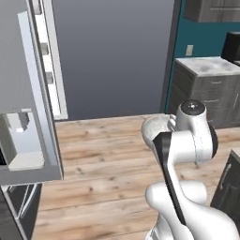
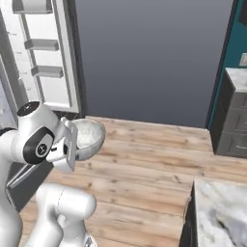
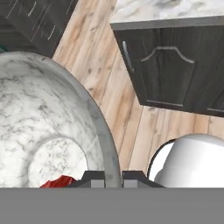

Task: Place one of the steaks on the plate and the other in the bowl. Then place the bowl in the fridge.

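Wood floor below, open fridge (image 1: 28, 117) at left: bowl (image 3: 39, 127) is carried in the air with a red steak (image 3: 59, 181) inside, tool (image 3: 113, 177) clamped on its rim; likely rigid, smooth, slippery, so best kept level.

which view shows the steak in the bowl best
The hand view: the bowl's marbled inside faces the camera, with a red steak at its bottom edge. The right base view shows the bowl from the side, the left base view just part of it behind the arm; neither shows the steak.
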{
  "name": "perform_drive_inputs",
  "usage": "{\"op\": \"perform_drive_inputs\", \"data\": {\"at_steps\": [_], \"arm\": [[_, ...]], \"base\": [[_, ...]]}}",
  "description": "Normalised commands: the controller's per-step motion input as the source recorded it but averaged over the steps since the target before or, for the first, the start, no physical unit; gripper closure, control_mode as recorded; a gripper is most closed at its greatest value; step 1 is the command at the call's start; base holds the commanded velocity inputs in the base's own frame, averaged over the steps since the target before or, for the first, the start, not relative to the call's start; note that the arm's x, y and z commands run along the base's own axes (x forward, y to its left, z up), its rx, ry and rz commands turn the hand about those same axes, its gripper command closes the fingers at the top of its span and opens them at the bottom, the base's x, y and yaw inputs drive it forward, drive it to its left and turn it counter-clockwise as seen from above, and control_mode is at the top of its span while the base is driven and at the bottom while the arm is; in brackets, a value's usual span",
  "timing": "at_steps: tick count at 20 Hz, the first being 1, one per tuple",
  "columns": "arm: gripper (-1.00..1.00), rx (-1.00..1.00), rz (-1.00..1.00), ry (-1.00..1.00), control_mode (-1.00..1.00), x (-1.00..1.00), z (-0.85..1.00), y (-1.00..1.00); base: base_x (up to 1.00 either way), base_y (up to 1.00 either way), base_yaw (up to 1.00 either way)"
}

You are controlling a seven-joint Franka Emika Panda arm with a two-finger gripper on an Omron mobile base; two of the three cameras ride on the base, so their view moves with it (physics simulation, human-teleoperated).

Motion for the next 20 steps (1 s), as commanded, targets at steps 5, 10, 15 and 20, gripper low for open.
{"op": "perform_drive_inputs", "data": {"at_steps": [5,10,15,20], "arm": [[1.00,0.00,0.00,0.00,1.00,0.00,0.00,0.00],[1.00,0.00,0.00,0.00,1.00,0.00,0.00,0.00],[1.00,0.00,0.00,0.00,1.00,0.00,0.00,0.00],[1.00,0.00,0.00,0.00,1.00,0.00,0.00,0.00]], "base": [[1.00,-0.03,-0.03],[1.00,-0.10,0.00],[1.00,-0.29,0.00],[1.00,-0.41,0.01]]}}
